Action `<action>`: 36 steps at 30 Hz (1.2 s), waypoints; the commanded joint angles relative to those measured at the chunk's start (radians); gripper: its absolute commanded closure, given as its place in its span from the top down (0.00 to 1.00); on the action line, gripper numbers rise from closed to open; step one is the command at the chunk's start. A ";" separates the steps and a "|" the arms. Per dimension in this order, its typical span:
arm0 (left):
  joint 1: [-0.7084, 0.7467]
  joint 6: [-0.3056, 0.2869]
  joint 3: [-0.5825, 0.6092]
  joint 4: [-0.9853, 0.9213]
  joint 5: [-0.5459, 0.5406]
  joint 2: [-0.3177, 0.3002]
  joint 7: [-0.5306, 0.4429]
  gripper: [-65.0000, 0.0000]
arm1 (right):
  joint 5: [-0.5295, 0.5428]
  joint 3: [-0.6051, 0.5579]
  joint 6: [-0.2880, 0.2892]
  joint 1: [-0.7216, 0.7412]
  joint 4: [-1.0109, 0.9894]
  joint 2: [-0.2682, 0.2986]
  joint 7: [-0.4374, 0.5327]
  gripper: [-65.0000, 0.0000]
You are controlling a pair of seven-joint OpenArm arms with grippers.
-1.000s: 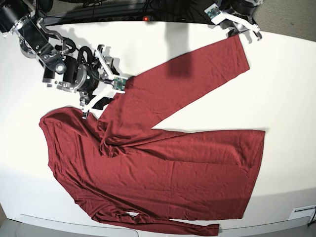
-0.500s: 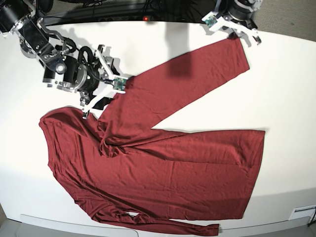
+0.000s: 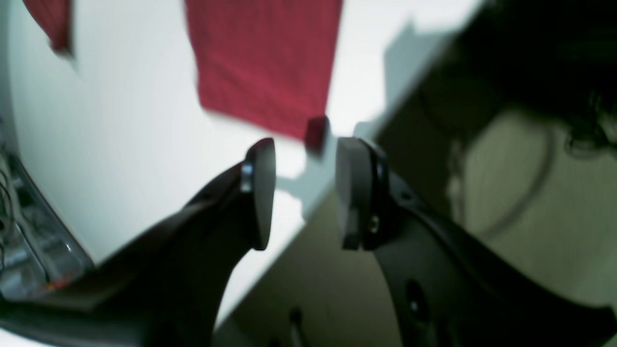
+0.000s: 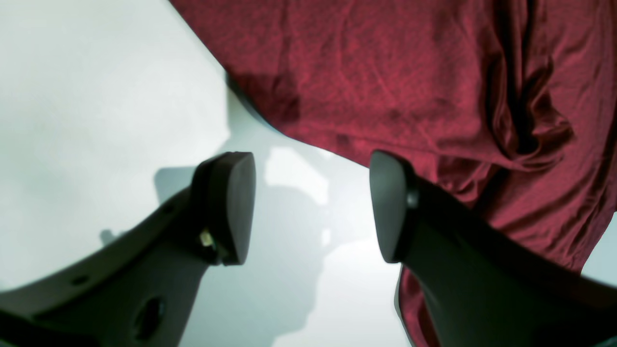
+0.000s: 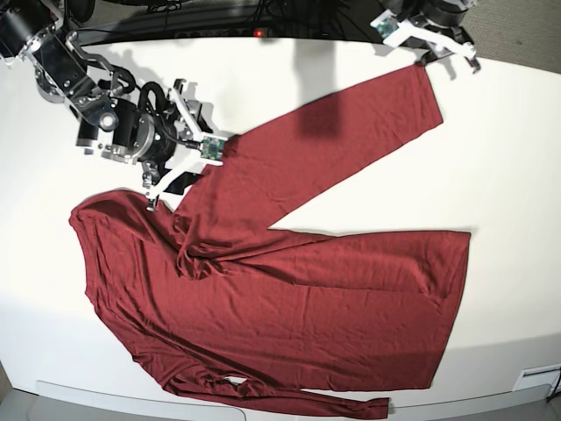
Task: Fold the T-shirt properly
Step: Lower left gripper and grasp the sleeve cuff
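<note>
Shifted rightward at the frame's top right, the left gripper (image 5: 447, 54) hangs parted, grasping nothing, beside the sleeve cuff. Upper left, the right gripper (image 5: 166, 186) gapes empty at the T-shirt (image 5: 298, 298), sprawled across the white table (image 5: 517, 175).

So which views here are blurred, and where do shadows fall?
Left wrist view: smeared throughout, T-shirt soft-edged. Right wrist view: sharper, right gripper shadowing the table. Base view: crisp, a dark shadow across the upper sleeve.
</note>
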 commanded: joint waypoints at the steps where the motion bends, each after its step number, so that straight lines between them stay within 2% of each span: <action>1: 0.000 0.011 0.000 0.019 0.011 -0.004 -0.025 0.32 | 0.001 0.007 -0.006 0.016 0.013 0.013 0.015 0.57; 7: -0.037 0.010 0.000 0.004 -0.037 0.050 -0.053 0.32 | 0.001 0.007 -0.006 0.017 0.013 0.013 0.012 0.57; 14: -0.063 0.010 0.000 -0.118 -0.048 0.123 -0.052 0.32 | 0.001 0.007 -0.006 0.016 0.013 0.014 0.012 0.57; 22: -0.066 0.011 0.000 -0.265 -0.040 0.123 -0.138 0.32 | 0.001 0.007 -0.006 0.016 0.013 0.014 0.014 0.57; 26: -0.080 0.010 0.000 -0.322 -0.037 0.122 -0.119 0.32 | 0.001 0.007 -0.006 0.016 0.013 0.014 0.013 0.57; 31: -0.097 0.011 0.000 -0.395 0.057 0.120 -0.073 0.32 | 0.001 0.007 -0.006 0.016 0.013 0.014 0.012 0.57; 36: -0.091 0.014 0.000 -0.447 0.058 0.117 -0.067 0.32 | 0.001 0.007 -0.006 0.016 0.013 0.014 0.012 0.57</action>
